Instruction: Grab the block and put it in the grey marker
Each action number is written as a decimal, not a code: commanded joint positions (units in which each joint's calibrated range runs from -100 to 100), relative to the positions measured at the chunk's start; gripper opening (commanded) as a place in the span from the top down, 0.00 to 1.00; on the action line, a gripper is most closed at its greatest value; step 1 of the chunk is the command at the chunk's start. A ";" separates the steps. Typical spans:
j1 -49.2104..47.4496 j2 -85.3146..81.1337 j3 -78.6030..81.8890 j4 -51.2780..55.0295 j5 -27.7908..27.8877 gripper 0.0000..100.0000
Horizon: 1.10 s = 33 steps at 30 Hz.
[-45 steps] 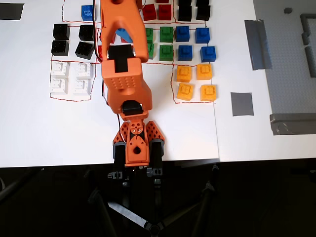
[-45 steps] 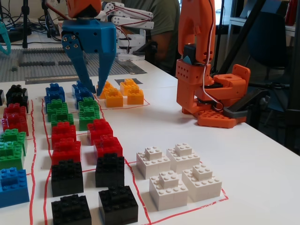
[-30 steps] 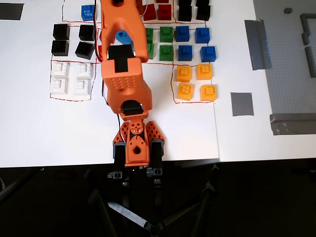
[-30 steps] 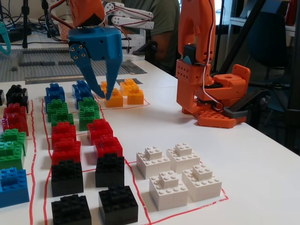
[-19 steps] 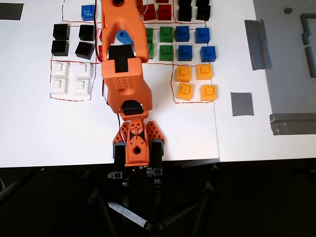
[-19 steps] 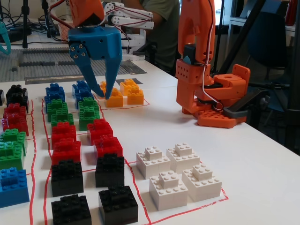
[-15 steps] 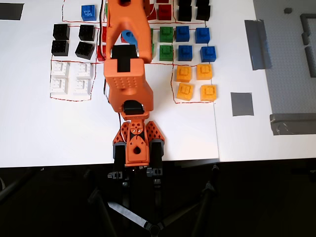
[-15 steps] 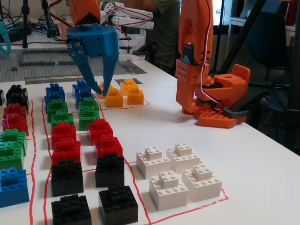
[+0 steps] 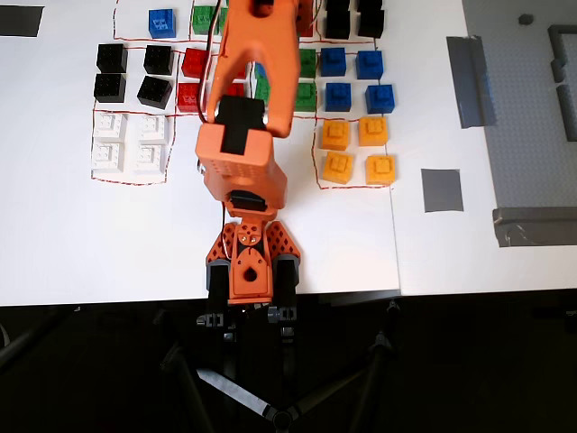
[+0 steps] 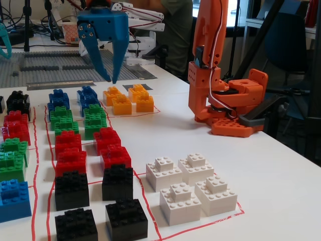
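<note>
A level move was what we saw: the hand [image 10: 108,79], nearly closed and empty, went sideways, leaving the block [image 10: 95,120] ungrasped.

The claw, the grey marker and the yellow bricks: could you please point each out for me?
claw [image 10: 109,79]: fixed view, gap between its blue fingertips.
grey marker [image 9: 442,190]: overhead view, middle of the square patch.
yellow bricks [image 9: 357,151]: overhead view, centre of the group of four.

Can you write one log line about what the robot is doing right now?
gripper: nearly closed, empty, raised above the bricks | green block: on table, not grabbed | grey marker: bare
</note>
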 commanded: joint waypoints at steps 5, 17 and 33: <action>2.73 -8.11 1.02 1.97 2.83 0.88; 2.23 -6.55 5.56 -0.65 2.34 0.71; 1.48 -2.58 6.20 -6.19 1.71 0.69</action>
